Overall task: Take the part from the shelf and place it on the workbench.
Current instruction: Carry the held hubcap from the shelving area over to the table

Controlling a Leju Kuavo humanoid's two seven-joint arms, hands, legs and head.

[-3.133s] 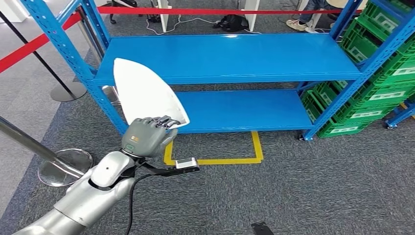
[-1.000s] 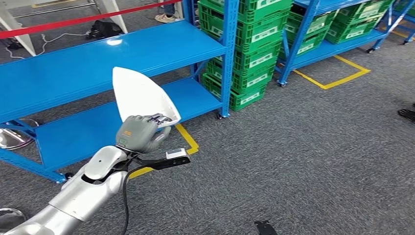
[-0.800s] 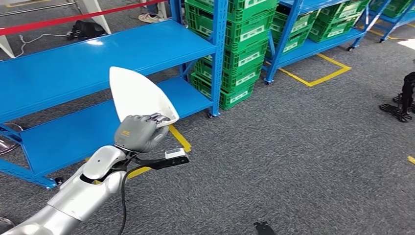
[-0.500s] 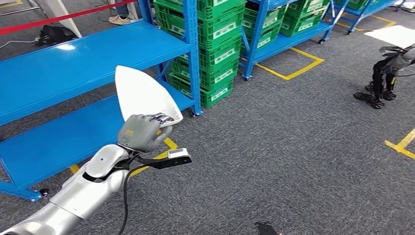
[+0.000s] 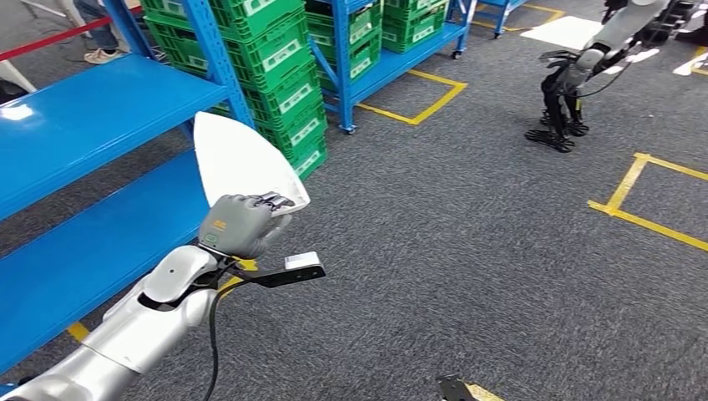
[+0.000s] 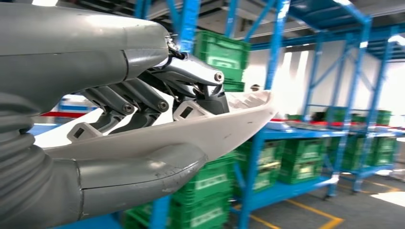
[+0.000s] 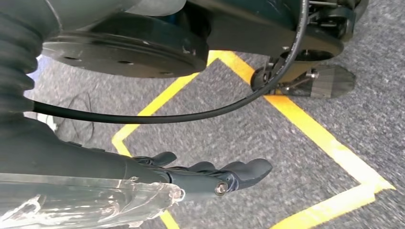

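The part [image 5: 238, 159] is a white, smooth shell with a pointed upper end, held upright above the grey carpet. My left hand [image 5: 238, 225] grips its lower edge, fingers curled over the rim. In the left wrist view the thumb lies under the part [image 6: 200, 136] and the fingers [image 6: 143, 100] press on its ribbed inner side. My right hand [image 7: 205, 174] hangs over the floor with its fingers stretched out and holds nothing. The blue shelf [image 5: 83, 117] stands to the left, behind the part.
Stacked green crates [image 5: 267, 50] fill blue racks beyond the shelf. Another robot [image 5: 572, 83] stands at the far right. Yellow tape lines [image 5: 634, 192] mark the carpet. A person's legs [image 5: 96, 33] and a red barrier tape [image 5: 50, 38] show at the far left.
The camera has swung to the right: the shelf and crates have slid left and another robot has come into view. My left hand still holds the part the same way.
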